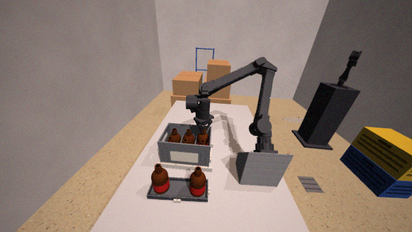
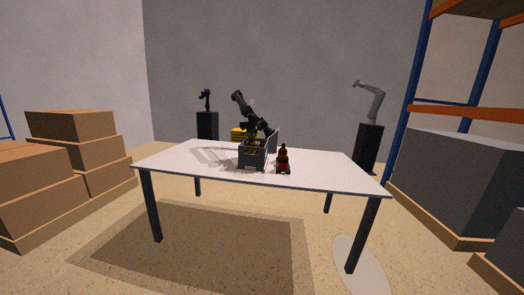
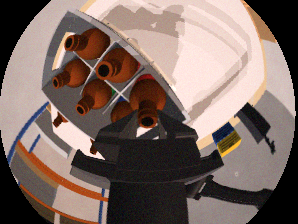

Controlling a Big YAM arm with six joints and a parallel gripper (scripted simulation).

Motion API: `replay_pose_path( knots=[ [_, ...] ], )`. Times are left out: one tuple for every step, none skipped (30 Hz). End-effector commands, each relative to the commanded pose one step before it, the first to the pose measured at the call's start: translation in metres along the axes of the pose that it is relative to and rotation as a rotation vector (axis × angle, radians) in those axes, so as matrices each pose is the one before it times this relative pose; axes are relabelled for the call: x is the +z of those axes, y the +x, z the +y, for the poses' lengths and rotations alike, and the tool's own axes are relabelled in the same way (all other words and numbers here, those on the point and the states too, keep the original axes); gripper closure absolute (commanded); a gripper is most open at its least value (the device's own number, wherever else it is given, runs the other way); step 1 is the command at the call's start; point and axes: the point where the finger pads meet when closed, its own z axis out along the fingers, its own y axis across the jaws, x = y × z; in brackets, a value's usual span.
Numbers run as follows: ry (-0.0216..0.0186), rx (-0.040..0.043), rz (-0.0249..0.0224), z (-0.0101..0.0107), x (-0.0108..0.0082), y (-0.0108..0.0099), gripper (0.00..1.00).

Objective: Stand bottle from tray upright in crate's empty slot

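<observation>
The grey crate point(image 1: 185, 146) stands in the middle of the white table and holds several brown bottles point(image 1: 181, 136). My gripper point(image 1: 203, 124) hangs straight down over the crate's right end, shut on the neck of a brown bottle point(image 1: 203, 136). That bottle is upright, its body down inside the right-end slot and its top about level with the others. In the wrist view the held bottle point(image 3: 148, 106) sits in the corner slot of the crate point(image 3: 107, 72), between my fingers. The dark tray point(image 1: 177, 190) in front of the crate holds two upright red-labelled bottles point(image 1: 159, 179) point(image 1: 197, 182).
The arm's grey base block point(image 1: 262, 167) stands on the table right of the crate. On the floor stand a black pedestal point(image 1: 325, 113), a yellow and blue box point(image 1: 380, 161) and cardboard boxes point(image 1: 201, 82) behind the table.
</observation>
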Motion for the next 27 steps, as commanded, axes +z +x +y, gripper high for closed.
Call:
replay_pose_path(
  knots=[
    [-0.00907,0.01439,-0.00838,0.00078,-0.00145,-0.01002,1.00],
    [0.00000,0.00000,0.00000,0.00000,0.00000,0.00000,1.00],
    [0.00000,0.00000,0.00000,0.00000,0.00000,0.00000,1.00],
    [0.00000,0.00000,0.00000,0.00000,0.00000,0.00000,1.00],
    [0.00000,0.00000,0.00000,0.00000,0.00000,0.00000,1.00],
    [0.00000,0.00000,0.00000,0.00000,0.00000,0.00000,1.00],
    [0.00000,0.00000,0.00000,0.00000,0.00000,0.00000,1.00],
    [0.00000,0.00000,0.00000,0.00000,0.00000,0.00000,1.00],
    [0.00000,0.00000,0.00000,0.00000,0.00000,0.00000,1.00],
    [0.00000,0.00000,0.00000,0.00000,0.00000,0.00000,1.00],
    [0.00000,0.00000,0.00000,0.00000,0.00000,0.00000,1.00],
    [0.00000,0.00000,0.00000,0.00000,0.00000,0.00000,1.00],
    [0.00000,0.00000,0.00000,0.00000,0.00000,0.00000,1.00],
    [0.00000,0.00001,0.00000,0.00000,0.00000,0.00000,1.00],
    [0.00001,0.00004,0.00001,0.00000,0.00002,0.00001,1.00],
    [0.00004,0.00010,0.00004,-0.00001,0.00006,0.00002,1.00],
    [0.00007,0.00019,0.00007,-0.00002,0.00012,0.00003,1.00],
    [0.00012,0.00030,0.00012,-0.00004,0.00019,0.00005,1.00],
    [0.00017,0.00043,0.00017,-0.00006,0.00028,0.00008,1.00],
    [0.00023,0.00058,0.00023,-0.00008,0.00038,0.00010,1.00],
    [0.00070,-0.00005,0.00060,-0.00019,0.00044,0.00027,1.00],
    [0.00071,-0.00083,0.00055,-0.00013,0.00038,0.00045,1.00],
    [0.00070,-0.00122,0.00051,-0.00008,0.00039,0.00057,1.00],
    [0.00078,-0.00169,0.00055,-0.00006,0.00041,0.00071,1.00],
    [0.00102,-0.00148,0.00077,-0.00014,0.00058,0.00075,1.00],
    [0.00045,0.00019,0.00036,-0.00005,0.00035,-0.00005,1.00],
    [0.00000,0.00000,0.00000,0.00000,0.00000,0.00000,1.00]
  ],
)
